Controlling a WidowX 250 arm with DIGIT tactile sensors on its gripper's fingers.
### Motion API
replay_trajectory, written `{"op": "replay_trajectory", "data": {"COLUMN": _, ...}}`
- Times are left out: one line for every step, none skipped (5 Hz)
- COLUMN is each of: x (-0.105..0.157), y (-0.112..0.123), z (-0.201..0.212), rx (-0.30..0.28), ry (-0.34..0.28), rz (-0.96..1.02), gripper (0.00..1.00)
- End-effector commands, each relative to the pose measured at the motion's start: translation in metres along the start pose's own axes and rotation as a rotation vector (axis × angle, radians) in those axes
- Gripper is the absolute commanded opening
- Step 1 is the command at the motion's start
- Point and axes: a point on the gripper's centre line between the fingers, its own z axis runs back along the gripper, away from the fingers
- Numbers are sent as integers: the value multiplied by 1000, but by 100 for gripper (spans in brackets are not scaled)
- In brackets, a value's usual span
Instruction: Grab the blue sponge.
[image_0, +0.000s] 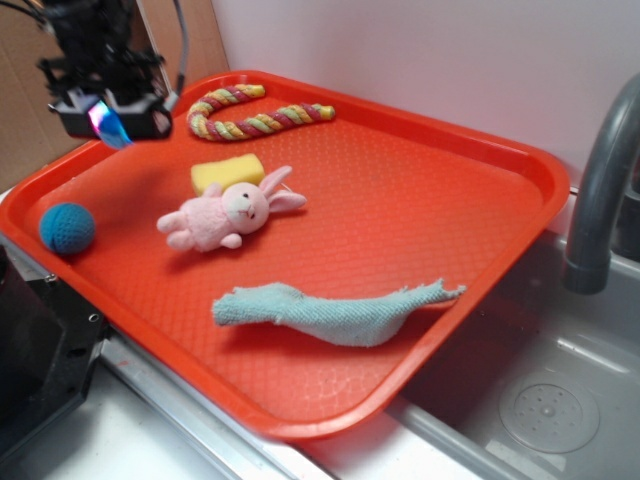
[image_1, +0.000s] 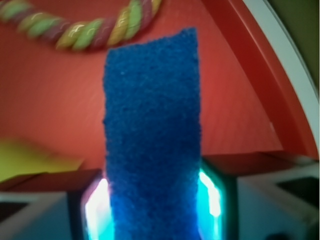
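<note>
Wrist view: tool (image_1: 152, 200) pinching small bright-blue rectangular foam sponge (image_1: 152, 125), raised above red plastic tray (image_1: 240, 100), near twisted multicoloured rope (image_1: 85, 30).

The tray's (image_0: 520, 160) back right corner is left open; the left is crowded by rope toy (image_0: 255, 112), yellow sponge (image_0: 226, 173), plush bunny (image_0: 225, 217); the faucet (image_0: 600, 190) is stood alongside.

Tool (image_0: 108, 120) grips blue sponge (image_0: 106, 122) above red tray (image_0: 440, 200).

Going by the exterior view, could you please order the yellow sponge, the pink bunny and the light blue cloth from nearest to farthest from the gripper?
From the gripper, top left:
1. Yellow sponge, just right and below.
2. Pink bunny, mid-tray.
3. Light blue cloth, near the tray's front edge.
</note>
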Motion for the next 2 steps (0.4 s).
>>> {"op": "replay_trajectory", "data": {"x": -13, "y": -40, "z": 104, "rx": 30, "ry": -21, "rz": -147, "gripper": 0}}
{"op": "replay_trajectory", "data": {"x": 1, "y": -33, "z": 114, "rx": 22, "ry": 20, "rz": -125, "gripper": 0}}
